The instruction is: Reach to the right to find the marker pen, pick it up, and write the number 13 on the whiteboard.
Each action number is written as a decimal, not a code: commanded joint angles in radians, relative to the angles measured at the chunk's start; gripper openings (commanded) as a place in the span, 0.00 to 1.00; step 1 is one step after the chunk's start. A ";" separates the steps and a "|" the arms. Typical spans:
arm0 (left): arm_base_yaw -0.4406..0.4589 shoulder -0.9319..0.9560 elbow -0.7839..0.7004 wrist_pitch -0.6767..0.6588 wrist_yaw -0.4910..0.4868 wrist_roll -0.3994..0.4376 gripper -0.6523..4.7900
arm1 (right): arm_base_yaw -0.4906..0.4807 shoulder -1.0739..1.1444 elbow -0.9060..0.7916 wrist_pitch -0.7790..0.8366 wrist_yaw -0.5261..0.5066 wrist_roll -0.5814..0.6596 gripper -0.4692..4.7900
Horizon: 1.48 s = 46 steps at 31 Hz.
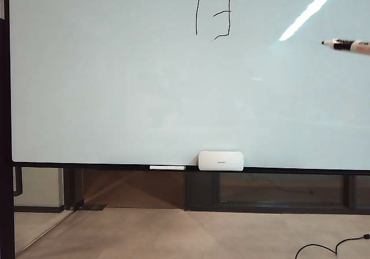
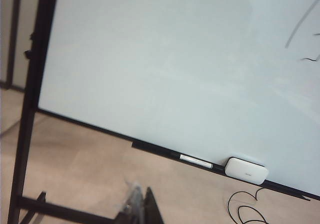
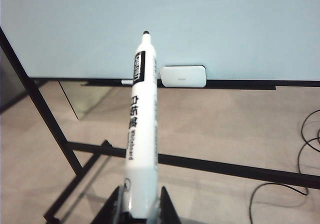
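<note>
the marker pen [image 3: 141, 129] is gripped at its rear end by the right hand [image 3: 141, 211], whose two dark fingers [image 3: 116, 209] are closed on the barrel; the black tip is pointed away from the hand toward the whiteboard [image 3: 225, 29]. in the exterior view the pen [image 1: 347, 45] is seen at the right edge, held clear of the board. only dark finger ends of the left hand [image 2: 139, 206] are seen low in the left wrist view, blurred, and whether they are apart or closed cannot be told. farther off, a white rounded box [image 1: 221, 160] and a thin white stick [image 1: 167, 167] are set on the board's lower ledge. the number 13 [image 1: 214, 13] is written high on the whiteboard [image 1: 115, 74].
</note>
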 commanded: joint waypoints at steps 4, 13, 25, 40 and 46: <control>-0.002 -0.002 -0.080 0.063 0.010 0.064 0.11 | 0.000 -0.001 -0.035 0.047 0.027 -0.058 0.08; -0.066 -0.002 -0.173 0.104 0.018 0.115 0.11 | -0.001 -0.001 -0.073 0.074 0.109 -0.119 0.08; -0.366 -0.002 -0.230 0.095 -0.261 0.204 0.11 | -0.003 -0.001 -0.098 0.065 0.151 -0.192 0.08; -0.529 -0.002 -0.230 0.095 -0.376 0.265 0.11 | -0.005 -0.001 -0.097 0.068 0.227 -0.237 0.08; -0.529 -0.002 -0.230 0.098 -0.376 0.265 0.11 | -0.004 -0.001 -0.097 0.045 0.227 -0.237 0.08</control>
